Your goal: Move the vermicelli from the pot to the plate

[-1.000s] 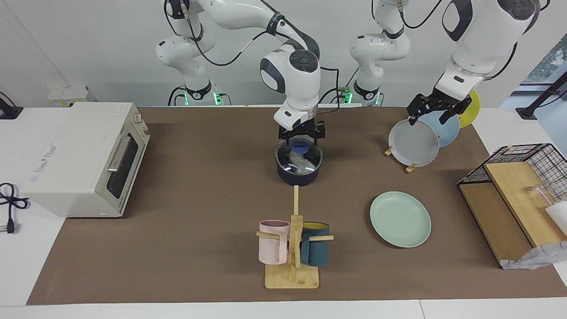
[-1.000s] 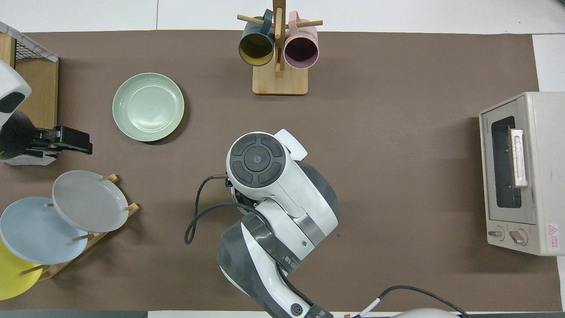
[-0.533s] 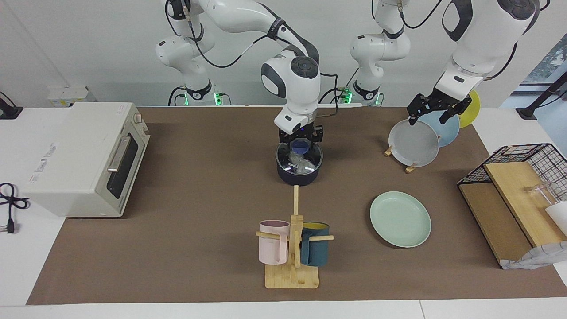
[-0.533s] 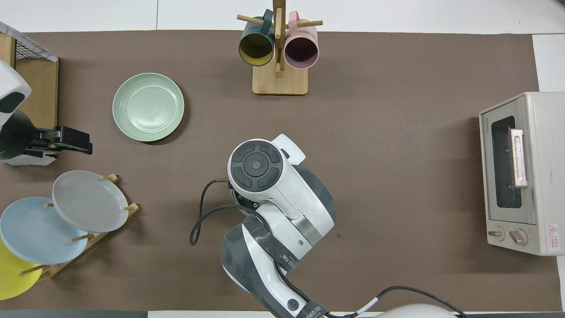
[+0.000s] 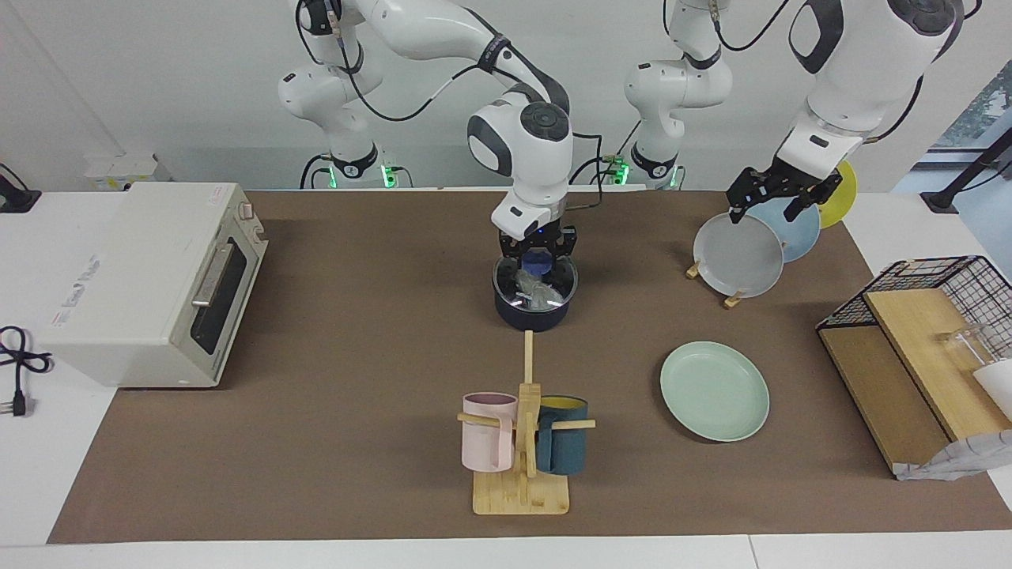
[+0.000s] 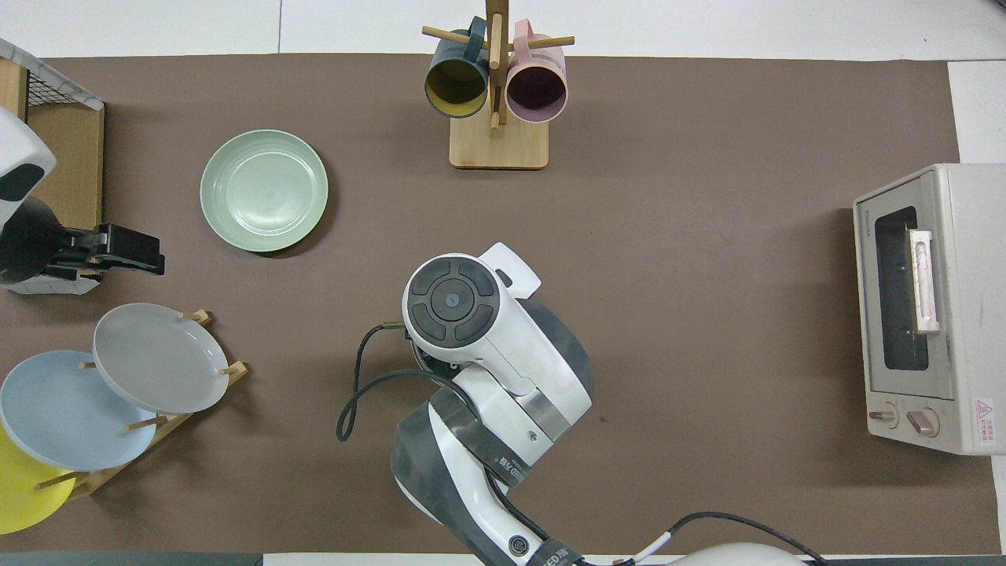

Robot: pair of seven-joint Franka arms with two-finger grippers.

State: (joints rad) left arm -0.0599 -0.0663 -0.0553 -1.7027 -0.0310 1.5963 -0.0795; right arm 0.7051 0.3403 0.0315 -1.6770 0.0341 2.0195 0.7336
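The dark navy pot (image 5: 535,314) stands mid-table with the whitish vermicelli (image 5: 534,292) inside it. My right gripper (image 5: 538,269) hangs over the pot's mouth at the lid's knob. Its fingers are closed on the blue knob of the pot's clear lid. In the overhead view the right arm (image 6: 471,330) hides the pot. The pale mint-green plate (image 5: 715,390) lies flat and bare toward the left arm's end, farther from the robots than the pot; it also shows in the overhead view (image 6: 263,190). My left gripper (image 5: 765,207) waits open over the plate rack.
A rack holds a grey plate (image 5: 738,257), a light blue plate (image 5: 800,229) and a yellow plate (image 5: 846,190). A wooden mug tree (image 5: 522,466) with a pink mug and a teal mug stands farther out than the pot. A toaster oven (image 5: 150,280) and a wire shelf (image 5: 925,348) stand at the table's ends.
My right arm's wrist has shifted slightly and its gripper has sunk a little lower at the pot's mouth. The left arm, plate and pot have not moved.
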